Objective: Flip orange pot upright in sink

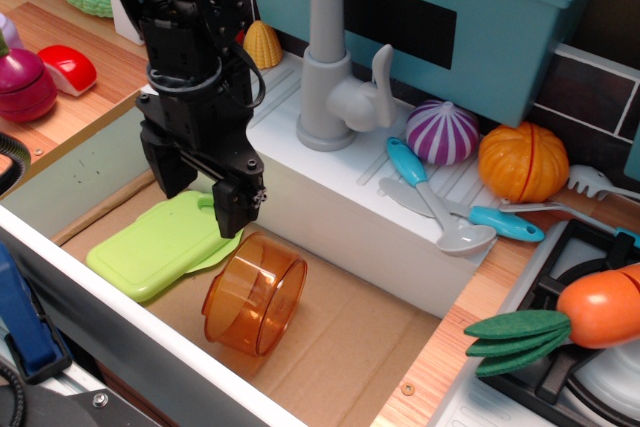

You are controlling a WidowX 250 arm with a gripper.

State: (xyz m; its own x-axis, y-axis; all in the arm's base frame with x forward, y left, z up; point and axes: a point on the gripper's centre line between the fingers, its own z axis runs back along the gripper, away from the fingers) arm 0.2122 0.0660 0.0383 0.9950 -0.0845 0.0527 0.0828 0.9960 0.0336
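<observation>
**Amber pot on its side in the basin, black arm above it**

The large rectangular sink (330, 322) with white walls and a brown cardboard-like floor fills the lower middle of the view, sunk into a wood-grain bench (75, 47). Behind it stands a big teal plastic bin (520, 37), and in front of that bin a tall grey plastic faucet (325, 67) rises from the sink's white back ledge.

The black robot arm reaches down from the upper left, and its gripper (198, 195) hangs inside the basin over a flat lime-green plastic cutting board (150, 247) that lies on the sink floor at the left. The jaws stand apart with open space between them and have hold of nothing; the right-hand finger ends just above and beside the pot, and I cannot tell whether it touches.

The small translucent amber-orange plastic pot (255, 294) lies tipped on its side on the brown floor near the middle of the sink, its open mouth facing down and to the right, its upper edge next to the cutting board.

On the ledge to the right sit an opaque orange pumpkin-shaped toy (522, 162), a purple-and-white striped onion toy (445, 132), and a grey spoon with a blue handle (430, 197). An orange carrot toy with green leaves (565, 317) lies at the lower right.
</observation>
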